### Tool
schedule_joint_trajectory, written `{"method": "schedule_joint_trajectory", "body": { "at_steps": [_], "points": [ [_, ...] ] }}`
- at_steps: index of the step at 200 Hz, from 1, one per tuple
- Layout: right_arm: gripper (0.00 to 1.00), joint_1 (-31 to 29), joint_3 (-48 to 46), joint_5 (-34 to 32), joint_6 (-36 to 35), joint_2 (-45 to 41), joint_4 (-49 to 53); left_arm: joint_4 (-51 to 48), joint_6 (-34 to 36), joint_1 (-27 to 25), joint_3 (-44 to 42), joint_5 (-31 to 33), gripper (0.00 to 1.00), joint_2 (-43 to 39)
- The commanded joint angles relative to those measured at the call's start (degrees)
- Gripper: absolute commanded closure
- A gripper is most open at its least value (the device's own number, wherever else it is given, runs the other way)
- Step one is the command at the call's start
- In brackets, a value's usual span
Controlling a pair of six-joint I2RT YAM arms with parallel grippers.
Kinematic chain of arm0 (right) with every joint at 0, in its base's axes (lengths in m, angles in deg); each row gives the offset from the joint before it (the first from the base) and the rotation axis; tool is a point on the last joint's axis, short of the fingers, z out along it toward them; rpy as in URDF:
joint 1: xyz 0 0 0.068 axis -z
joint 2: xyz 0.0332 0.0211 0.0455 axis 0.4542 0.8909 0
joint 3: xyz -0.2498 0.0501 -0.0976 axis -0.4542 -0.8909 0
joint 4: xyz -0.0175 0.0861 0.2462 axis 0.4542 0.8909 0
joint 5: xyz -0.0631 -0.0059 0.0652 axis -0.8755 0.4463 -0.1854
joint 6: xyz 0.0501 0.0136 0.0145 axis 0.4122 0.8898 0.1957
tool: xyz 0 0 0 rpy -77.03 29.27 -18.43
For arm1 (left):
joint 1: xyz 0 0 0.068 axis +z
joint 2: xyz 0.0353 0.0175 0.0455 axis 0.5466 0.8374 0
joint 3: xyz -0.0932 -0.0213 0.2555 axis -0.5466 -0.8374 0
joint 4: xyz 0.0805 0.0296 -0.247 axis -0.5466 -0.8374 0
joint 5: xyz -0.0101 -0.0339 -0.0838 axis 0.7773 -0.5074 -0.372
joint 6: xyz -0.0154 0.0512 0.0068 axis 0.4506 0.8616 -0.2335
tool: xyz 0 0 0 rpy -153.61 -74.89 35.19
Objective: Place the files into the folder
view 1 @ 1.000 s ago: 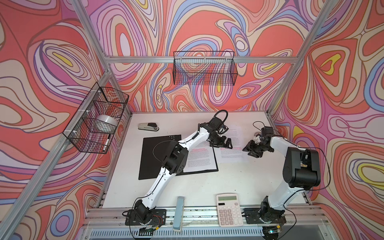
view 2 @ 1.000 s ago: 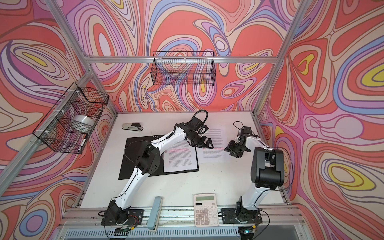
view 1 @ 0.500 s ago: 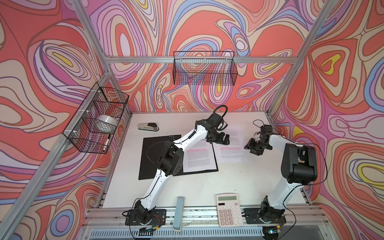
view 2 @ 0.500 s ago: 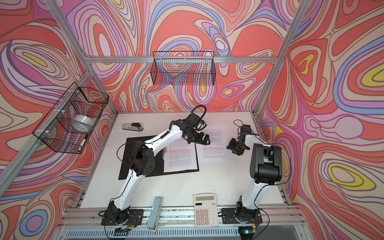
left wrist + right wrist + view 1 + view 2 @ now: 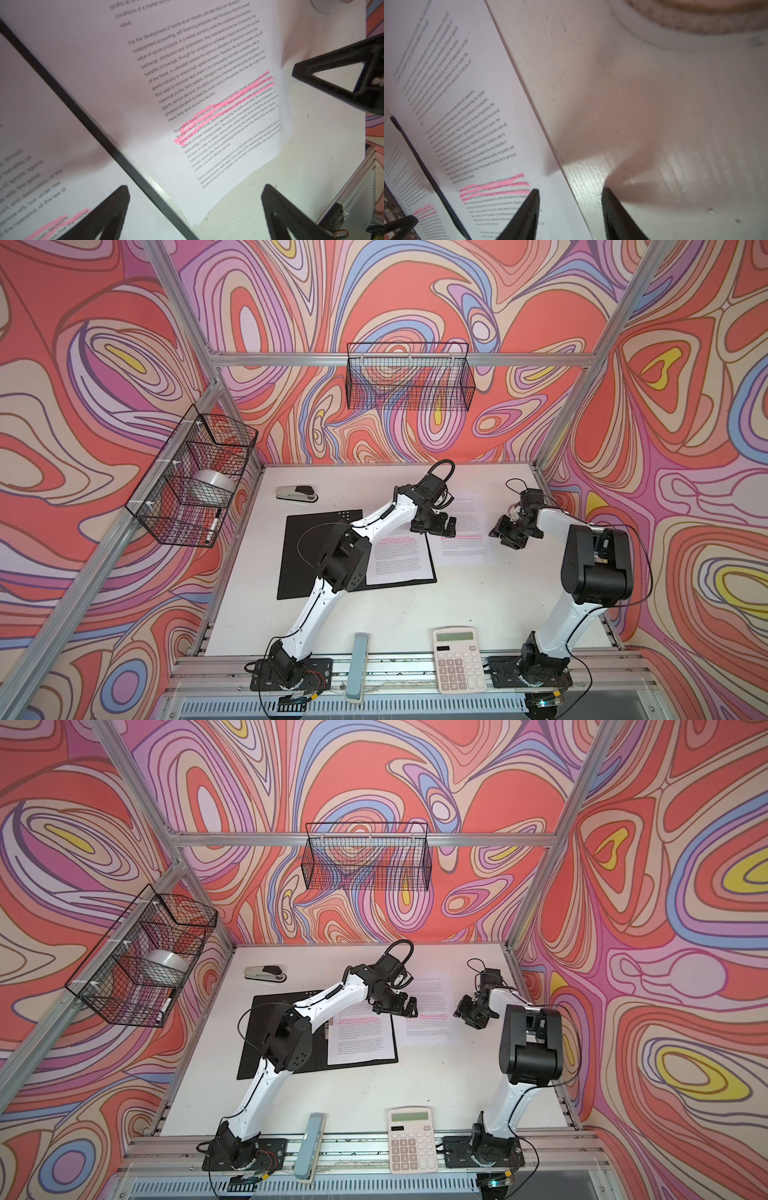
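Folder [image 5: 299, 572] lies opened flat on the surface [image 5: 415, 614], left of middle. Filed sheet [image 5: 399, 560] lies in the folder's right half. Loose sheet [image 5: 465, 547] lies on the surface just right of the folder, reaching further back. Stapler [image 5: 297, 494] lies behind the folder, apart from it. Calculator [image 5: 457, 659] sits in front of the folder and to its right, at the front edge. Left gripper [image 5: 434, 526] is over the folder's far right corner. Right gripper [image 5: 505, 533] is further right of the folder, by the loose sheet's right edge. Side basket [image 5: 195, 485] hangs left of the folder, on the wall.
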Motion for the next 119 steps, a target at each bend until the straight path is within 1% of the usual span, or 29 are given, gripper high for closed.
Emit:
{"method": "schedule_joint_trajectory", "body": {
  "at_steps": [1,80,119],
  "points": [
    [0.49,-0.10,0.93,-1.06,-0.56,0.88,-0.39,-1.53,-0.88,-1.00,-0.79,-0.10,0.00,1.86],
    [0.48,-0.05,1.11,-2.49,-1.21,0.83,0.51,-2.23,-1.72,-1.79,-0.69,0.59,0.00,3.12],
    [0.48,-0.05,1.61,-2.32,-1.48,1.89,1.19,-2.00,-2.26,-1.96,-0.31,-1.14,0.00,4.57]
  ]
}}
